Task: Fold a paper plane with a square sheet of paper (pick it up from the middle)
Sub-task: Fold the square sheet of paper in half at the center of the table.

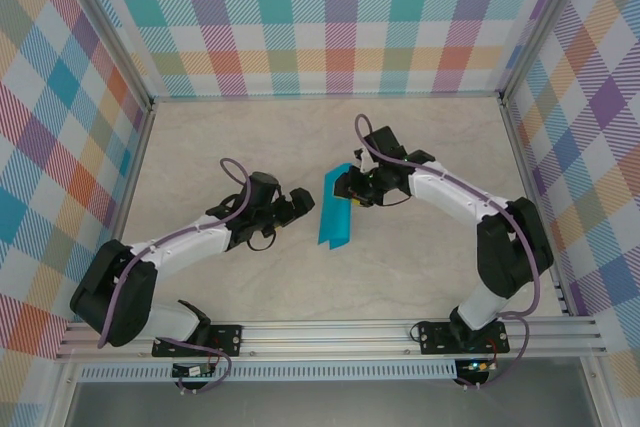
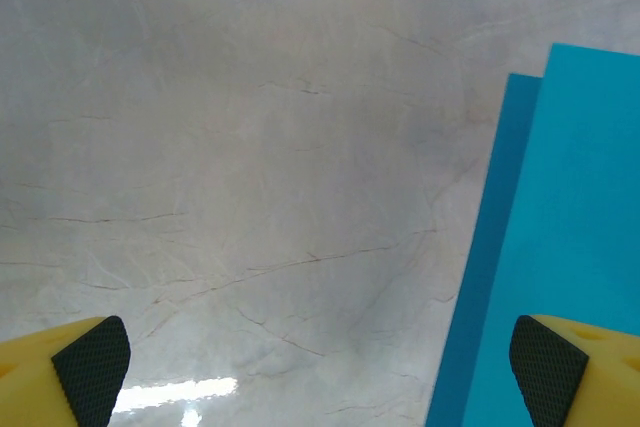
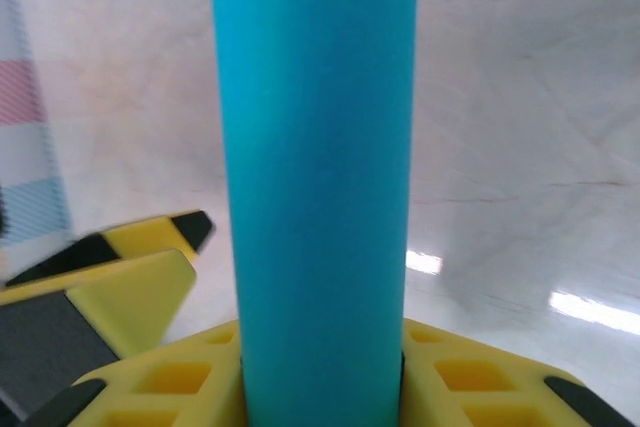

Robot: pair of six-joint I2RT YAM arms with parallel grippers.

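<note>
The square sheet of paper (image 1: 334,209) is teal-blue and folded into a narrow rectangle near the middle of the table. My right gripper (image 1: 352,187) is partly open around its far end. In the right wrist view the paper (image 3: 315,147) runs straight up from between the yellow fingers (image 3: 470,377) of that gripper (image 3: 320,372). My left gripper (image 1: 305,205) stands open just left of the paper. In the left wrist view its gripper (image 2: 320,377) is spread wide, and the right pad (image 2: 548,362) lies over the paper (image 2: 560,217). The paper plane is not yet finished.
Pale marble-patterned tabletop (image 1: 250,147) lies all round the paper. Checked walls (image 1: 320,17) close the back and both sides. An aluminium rail (image 1: 330,332) runs along the near edge by the arm bases. The left gripper's yellow fingers (image 3: 130,267) stand close beside the paper.
</note>
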